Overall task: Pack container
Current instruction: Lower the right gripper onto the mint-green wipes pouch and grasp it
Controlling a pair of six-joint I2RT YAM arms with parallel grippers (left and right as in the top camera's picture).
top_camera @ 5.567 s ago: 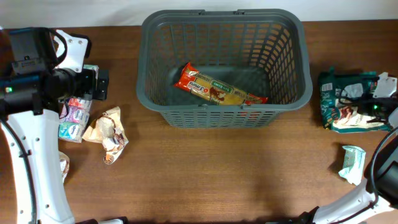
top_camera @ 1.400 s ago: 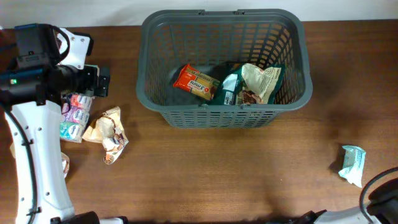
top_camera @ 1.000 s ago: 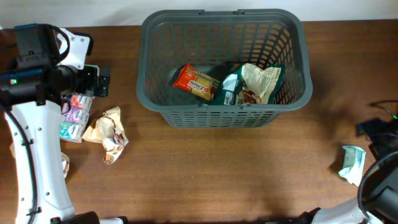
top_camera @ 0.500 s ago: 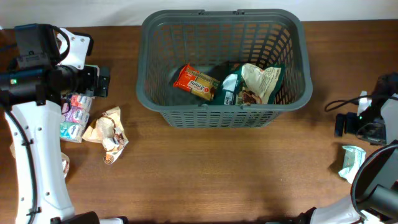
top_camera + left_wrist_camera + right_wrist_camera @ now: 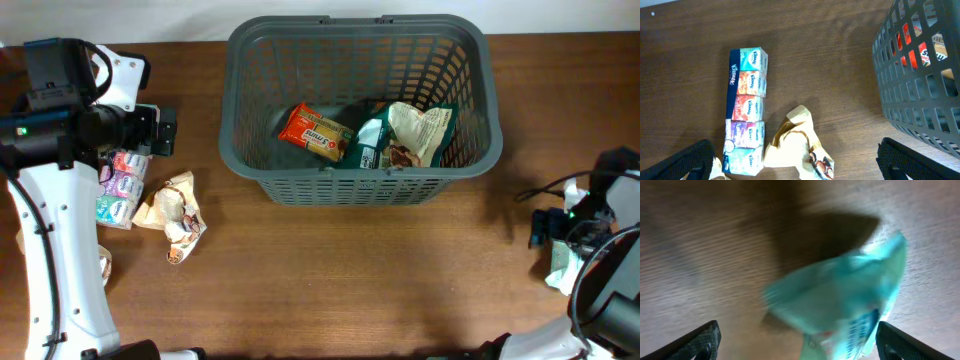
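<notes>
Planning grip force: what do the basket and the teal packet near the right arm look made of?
The basket looks like moulded matt grey plastic, given its even slotted lattice. The teal packet seems thin glossy film, creased and shiny, though the wrist view is blurred.

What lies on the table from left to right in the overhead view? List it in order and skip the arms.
strip of tissue packs → crumpled tan packet → container, holding the orange packet and then the green-and-white packet → teal packet, partly hidden by the right arm.
</notes>
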